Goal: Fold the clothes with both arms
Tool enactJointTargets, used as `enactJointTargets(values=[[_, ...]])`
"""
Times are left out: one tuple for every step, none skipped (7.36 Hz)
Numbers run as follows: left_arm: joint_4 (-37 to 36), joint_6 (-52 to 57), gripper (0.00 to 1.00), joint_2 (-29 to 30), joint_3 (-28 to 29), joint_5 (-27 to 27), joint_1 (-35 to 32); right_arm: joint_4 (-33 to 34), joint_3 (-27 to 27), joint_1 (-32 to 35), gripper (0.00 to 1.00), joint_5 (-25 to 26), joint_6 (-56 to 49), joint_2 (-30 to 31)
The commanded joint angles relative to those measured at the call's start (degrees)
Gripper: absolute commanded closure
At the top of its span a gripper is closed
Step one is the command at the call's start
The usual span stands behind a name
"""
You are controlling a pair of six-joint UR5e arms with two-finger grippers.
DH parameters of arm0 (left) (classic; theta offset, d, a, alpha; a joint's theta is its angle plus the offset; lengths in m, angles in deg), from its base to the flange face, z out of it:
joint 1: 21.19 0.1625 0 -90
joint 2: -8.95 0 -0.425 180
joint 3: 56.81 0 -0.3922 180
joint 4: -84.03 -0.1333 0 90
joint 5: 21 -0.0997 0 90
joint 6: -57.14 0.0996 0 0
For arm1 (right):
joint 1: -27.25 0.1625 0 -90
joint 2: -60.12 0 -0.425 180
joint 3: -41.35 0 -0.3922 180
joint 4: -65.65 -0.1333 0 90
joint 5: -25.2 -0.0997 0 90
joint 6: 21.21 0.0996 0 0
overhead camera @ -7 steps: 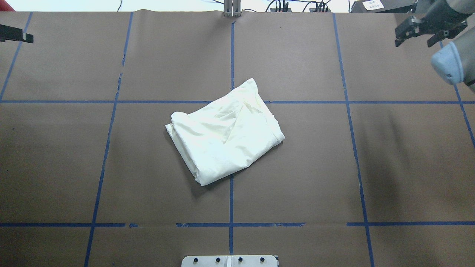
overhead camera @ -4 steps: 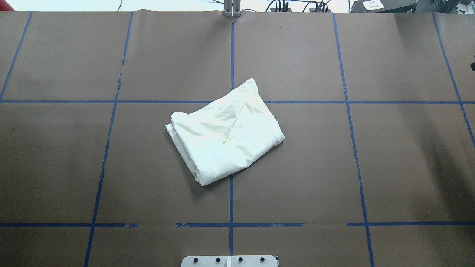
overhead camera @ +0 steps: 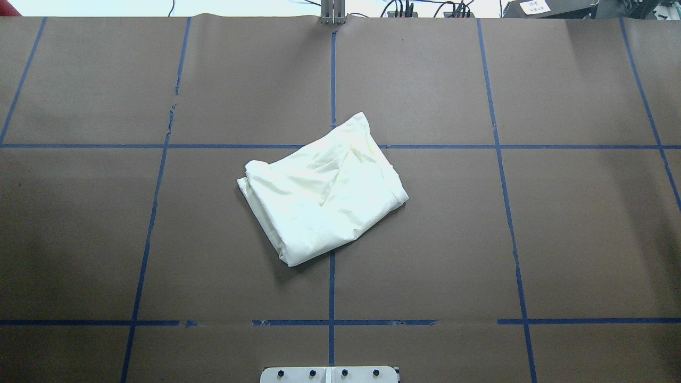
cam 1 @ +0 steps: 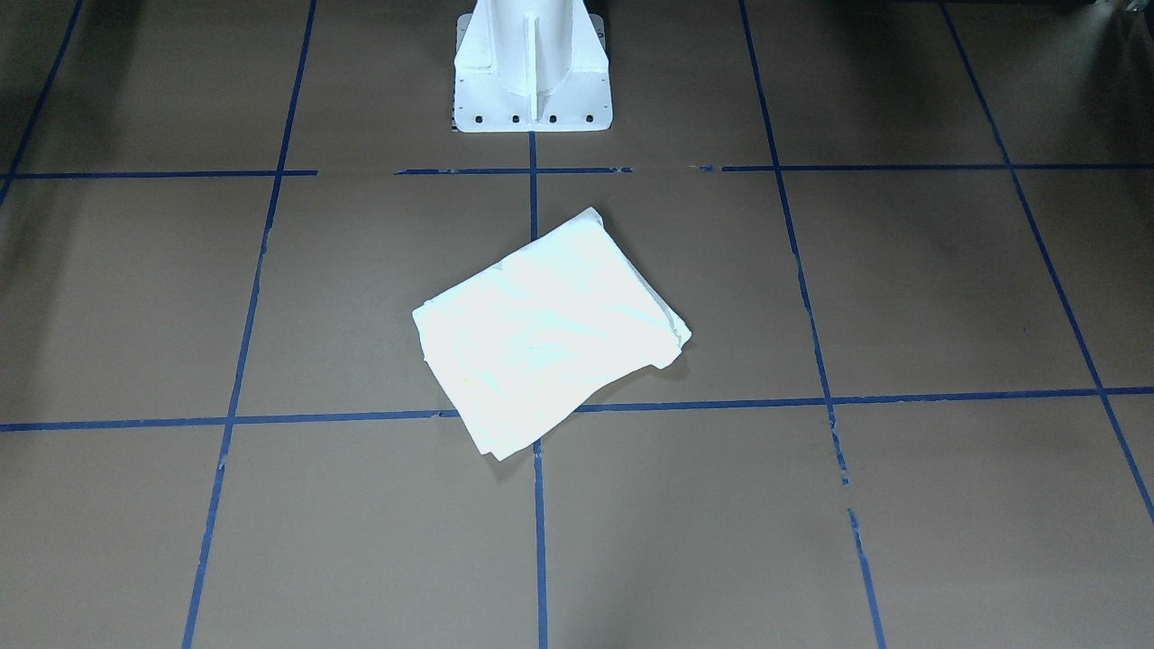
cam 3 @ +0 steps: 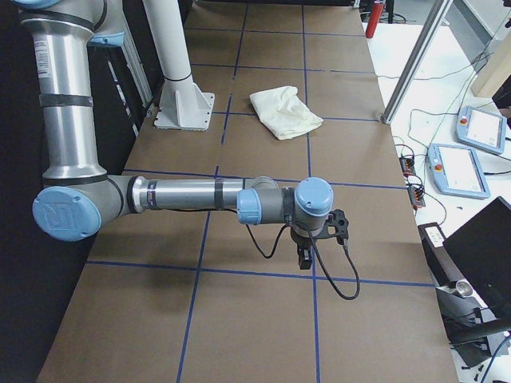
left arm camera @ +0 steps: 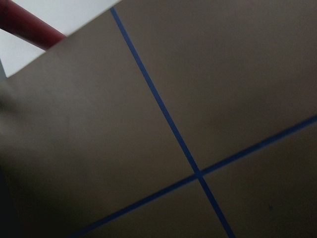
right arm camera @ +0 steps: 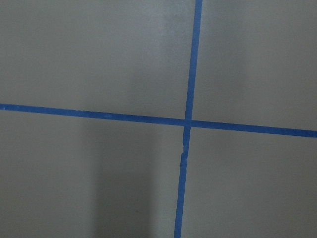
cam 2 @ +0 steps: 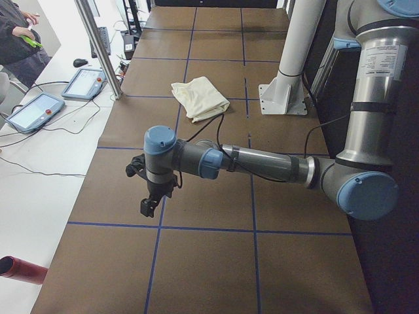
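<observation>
The clothes (overhead camera: 322,194) lie folded into a cream-white bundle at the table's middle, plain side up, with no print showing. The bundle also appears in the front view (cam 1: 545,333) and, far off, in both side views (cam 2: 200,98) (cam 3: 285,112). Nothing touches it. My left gripper (cam 2: 150,203) hangs well above the brown table near its left end, far from the clothes. My right gripper (cam 3: 305,257) hangs over the table's right end. Both show only in the side views; the left gripper is open, but I cannot tell if the right one is open or shut. The right wrist view shows only table and blue tape; the left one also shows a red cylinder past the table edge.
The white pedestal (cam 1: 532,63) stands at the robot's side of the table. Control tablets (cam 2: 33,111) (cam 3: 455,167) and cables lie off the long side opposite the robot. A red cylinder (cam 2: 19,269) lies off the same side, near the left end. A person (cam 2: 16,33) stands at the far left.
Both grippers have left the overhead view: the right one from the top right corner, the left one from the left edge. The clothes have not moved.
</observation>
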Motion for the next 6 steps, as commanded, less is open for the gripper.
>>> enactJointTargets(values=[[2.76, -1.18, 0.0, -1.87, 4.36, -2.26, -0.05, -0.46, 3.4, 0.76, 0.0, 0.06, 0.71, 2.6], [2.59, -3.82, 0.0, -2.65, 3.43, -2.08, -0.13, -0.46, 5.08, 0.76, 0.0, 0.15, 1.93, 4.27], [1.72, -7.76, 0.0, -2.75, 3.16, -0.17, -0.13, -0.2, 5.01, 0.76, 0.0, 0.15, 4.21, 4.29], [1.36, -11.63, 0.0, -2.75, 2.28, 1.16, -0.22, 0.07, 4.66, 0.76, 0.0, 0.15, 4.4, 4.63], [0.58, -11.93, 0.0, -2.84, 2.27, 1.78, -0.22, -0.19, 4.66, 0.76, 0.0, 0.15, 4.41, 5.59], [0.31, -11.93, 0.0, -2.84, 2.27, 2.4, -0.22, -0.2, 4.49, 0.76, 0.0, 0.15, 4.41, 6.39]])
